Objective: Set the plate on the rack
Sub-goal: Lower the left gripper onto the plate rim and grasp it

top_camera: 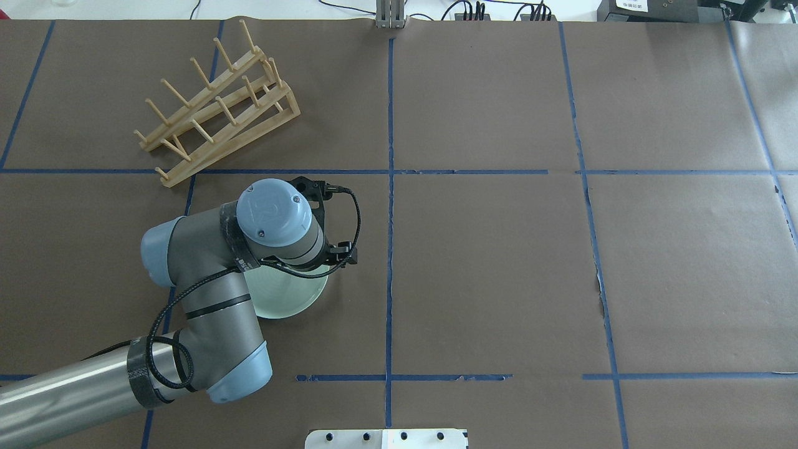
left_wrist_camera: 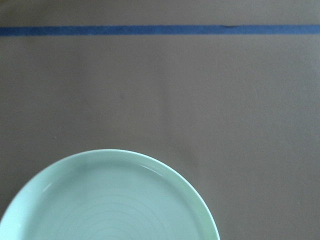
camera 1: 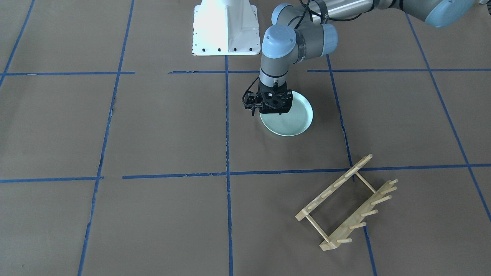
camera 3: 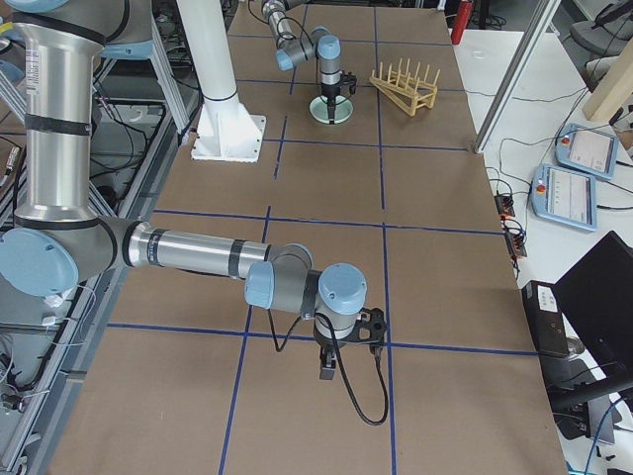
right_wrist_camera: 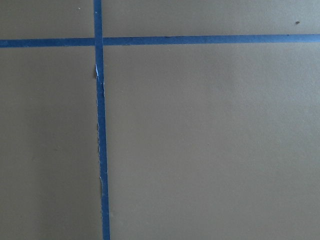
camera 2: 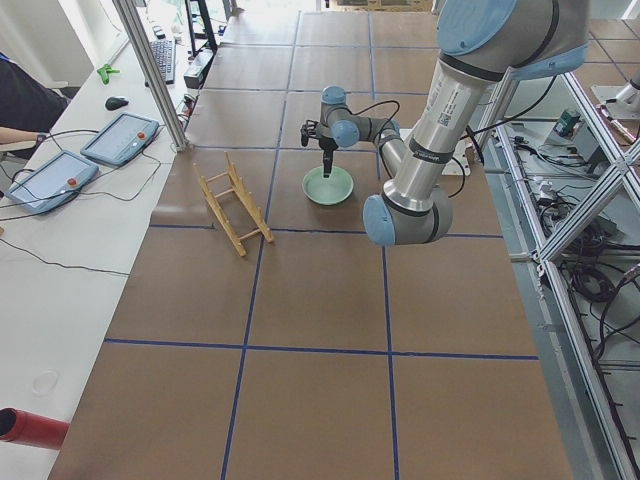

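Observation:
The pale mint-green plate [camera 1: 292, 122] lies flat on the brown table; it also shows in the overhead view [top_camera: 288, 298] and fills the bottom of the left wrist view [left_wrist_camera: 110, 200]. My left gripper [camera 1: 273, 106] points straight down over the plate's rim toward the table's middle, close above it. Its fingers are hidden under the wrist, so I cannot tell whether it is open or shut. The light wooden rack [camera 1: 345, 203] stands empty, apart from the plate, further out on the robot's left [top_camera: 215, 106]. My right gripper [camera 3: 328, 368] hangs over bare table far from both and shows only from the side.
The white robot base [camera 1: 226, 28] stands at the table's robot side. Blue tape lines [camera 1: 228, 126] divide the brown cover into squares. Two tablets [camera 2: 120, 140] and a keyboard lie on a side bench beyond the rack.

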`<action>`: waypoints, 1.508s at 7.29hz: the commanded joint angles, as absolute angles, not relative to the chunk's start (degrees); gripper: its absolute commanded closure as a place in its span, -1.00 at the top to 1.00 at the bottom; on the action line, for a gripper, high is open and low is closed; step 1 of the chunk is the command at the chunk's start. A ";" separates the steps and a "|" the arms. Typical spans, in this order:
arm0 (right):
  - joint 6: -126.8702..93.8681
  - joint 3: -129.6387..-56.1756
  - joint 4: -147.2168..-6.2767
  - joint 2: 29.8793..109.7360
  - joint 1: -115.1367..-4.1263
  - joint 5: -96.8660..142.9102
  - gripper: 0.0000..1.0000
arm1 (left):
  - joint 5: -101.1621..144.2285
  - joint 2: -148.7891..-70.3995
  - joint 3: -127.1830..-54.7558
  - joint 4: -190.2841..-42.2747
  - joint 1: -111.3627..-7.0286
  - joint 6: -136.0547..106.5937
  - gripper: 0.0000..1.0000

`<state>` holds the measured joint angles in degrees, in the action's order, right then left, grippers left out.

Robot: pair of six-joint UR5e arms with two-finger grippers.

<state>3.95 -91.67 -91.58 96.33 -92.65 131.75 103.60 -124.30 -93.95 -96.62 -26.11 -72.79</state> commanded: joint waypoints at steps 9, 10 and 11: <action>3.96 -91.67 -91.58 96.33 -92.72 131.75 1.00 | 103.71 -124.54 -93.78 -97.56 -25.66 -73.13 -1.00; 3.96 -91.67 -91.58 96.33 -92.72 131.75 1.00 | 103.80 -124.63 -93.95 -97.47 -25.66 -73.30 -1.00; 4.04 -91.67 -91.58 96.33 -92.64 131.75 1.00 | 103.80 -124.63 -97.00 -96.17 -25.84 -73.30 -1.00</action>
